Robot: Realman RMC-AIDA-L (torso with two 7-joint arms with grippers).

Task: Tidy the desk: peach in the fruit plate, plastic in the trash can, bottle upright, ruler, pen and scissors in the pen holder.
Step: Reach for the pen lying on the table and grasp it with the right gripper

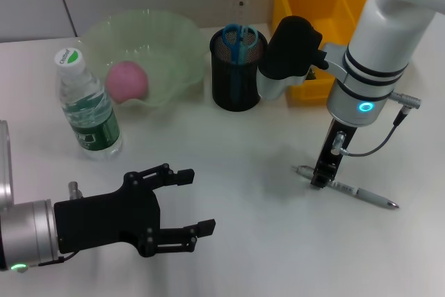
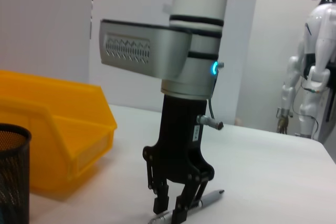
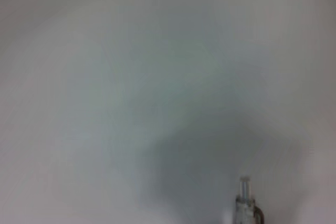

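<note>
on the left, the left pincer [image 1: 182, 203] hovers low over the worktop [image 1: 243, 172], fingers spread and holding nothing. behind it the bottle [image 1: 87, 106] stands upright and the peach [image 1: 126, 81] lies in the fruit plate [image 1: 174, 39]. the pen holder [image 1: 236, 71] already carries the scissors [image 1: 240, 36]. to the right, the right pincer [image 1: 321, 177] is down at the worktop, its fingers straddling the pen [image 1: 348, 188] near one end and nearly pressed onto it. the pen step appears in hand; next the fingers likely must pinch firmly, lift, and carry it over the holder.
</note>
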